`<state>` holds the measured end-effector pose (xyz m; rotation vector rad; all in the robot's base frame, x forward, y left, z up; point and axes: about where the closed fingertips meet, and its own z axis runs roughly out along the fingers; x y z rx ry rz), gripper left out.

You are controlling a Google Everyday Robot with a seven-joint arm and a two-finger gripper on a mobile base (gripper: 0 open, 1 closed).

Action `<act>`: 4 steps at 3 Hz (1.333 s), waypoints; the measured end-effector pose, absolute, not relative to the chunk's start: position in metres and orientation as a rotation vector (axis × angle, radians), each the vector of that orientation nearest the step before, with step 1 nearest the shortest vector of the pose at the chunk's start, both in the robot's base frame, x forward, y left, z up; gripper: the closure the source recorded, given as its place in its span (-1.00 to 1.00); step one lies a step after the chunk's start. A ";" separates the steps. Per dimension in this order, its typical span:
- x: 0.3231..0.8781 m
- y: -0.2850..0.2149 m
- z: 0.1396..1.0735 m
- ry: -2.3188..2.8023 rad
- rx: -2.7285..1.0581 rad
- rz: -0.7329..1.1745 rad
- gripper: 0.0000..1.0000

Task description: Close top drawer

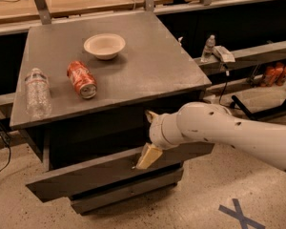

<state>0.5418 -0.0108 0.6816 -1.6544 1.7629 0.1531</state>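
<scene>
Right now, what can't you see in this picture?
- Inside the top drawer: camera view, shadowed under the tabletop.
- Rest of the arm behind the gripper, which is at the drawer front: cut off by the right edge.
- Words on the water bottle: too small to read.

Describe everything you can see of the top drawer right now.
The top drawer is wide, dark grey and wood-looking, with a flat front panel running the full width. It stands pulled out beneath the tabletop, front edge slanting down toward the left, and its inside is in shadow. The gripper sits at the front panel near its centre, seemingly touching it. Nothing else appears to touch the drawer.
</scene>
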 end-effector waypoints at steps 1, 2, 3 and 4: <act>0.523 -0.023 0.689 1.744 -1.620 0.211 -0.53; 0.505 -0.038 0.692 1.719 -1.559 0.322 -0.05; 0.488 -0.052 0.688 1.673 -1.462 0.461 0.40; 0.472 -0.066 0.680 1.609 -1.333 0.604 0.98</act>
